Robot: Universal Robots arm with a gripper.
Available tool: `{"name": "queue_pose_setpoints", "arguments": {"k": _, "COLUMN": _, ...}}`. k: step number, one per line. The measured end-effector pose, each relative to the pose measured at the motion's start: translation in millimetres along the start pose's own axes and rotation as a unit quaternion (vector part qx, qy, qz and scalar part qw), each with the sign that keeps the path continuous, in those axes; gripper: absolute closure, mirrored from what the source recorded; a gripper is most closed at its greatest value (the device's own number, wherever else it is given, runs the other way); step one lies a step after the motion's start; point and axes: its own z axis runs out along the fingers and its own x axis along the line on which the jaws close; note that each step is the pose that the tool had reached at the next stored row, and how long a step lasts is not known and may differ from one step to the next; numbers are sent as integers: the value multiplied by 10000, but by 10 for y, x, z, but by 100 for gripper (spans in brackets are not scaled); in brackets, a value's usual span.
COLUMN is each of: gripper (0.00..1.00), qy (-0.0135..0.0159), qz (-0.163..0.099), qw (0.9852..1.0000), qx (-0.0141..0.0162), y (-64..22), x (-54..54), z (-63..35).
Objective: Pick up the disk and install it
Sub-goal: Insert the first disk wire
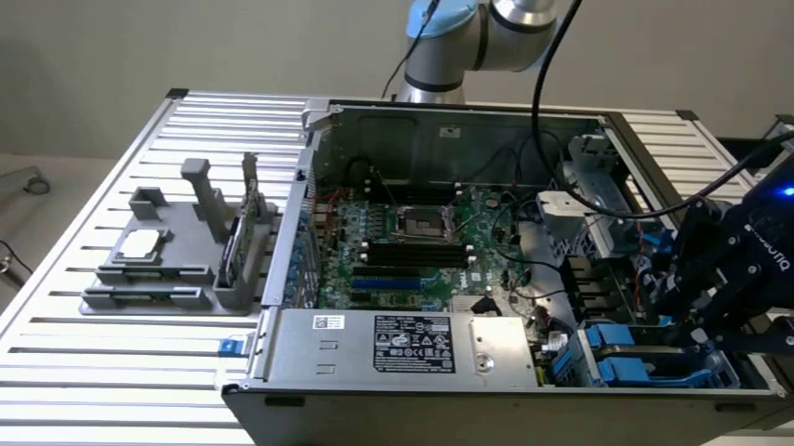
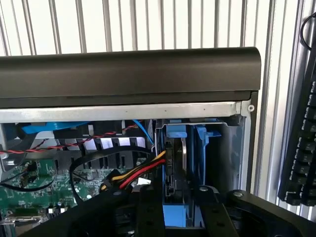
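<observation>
Open grey metal computer case [image 1: 410,121] lying flat on slatted table [image 1: 74,372]. Black gripper [image 2: 180,207] hanging over case's front corner, jaws straddling blue-framed silver disk [image 2: 174,168], slotted upright in blue bay; grip apparently loosened, hold uncertain.

The black two-fingered gripper [image 1: 694,321] hangs over the drive bay in the corner of the open grey computer case [image 1: 496,395]. Between its fingers stands the silver disk in its blue plastic carrier [image 2: 178,168], filling the slot. Just beside it, red, yellow and black cables [image 2: 133,173] crowd the way toward the green motherboard [image 1: 410,251]. Past the fingers, the case's dark rim [image 2: 128,74] closes the bay off.
</observation>
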Motion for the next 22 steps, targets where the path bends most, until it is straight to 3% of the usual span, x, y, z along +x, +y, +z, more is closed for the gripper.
{"name": "queue_pose_setpoints", "arguments": {"k": 6, "gripper": 58, "qy": -2, "qz": 0, "qw": 10000, "qx": 40, "y": -18, "x": -4, "z": -139}}
{"name": "queue_pose_setpoints", "arguments": {"k": 22, "gripper": 58, "qy": -1, "qz": 1, "qw": 10000, "qx": 44, "y": -126, "x": -22, "z": -454}}
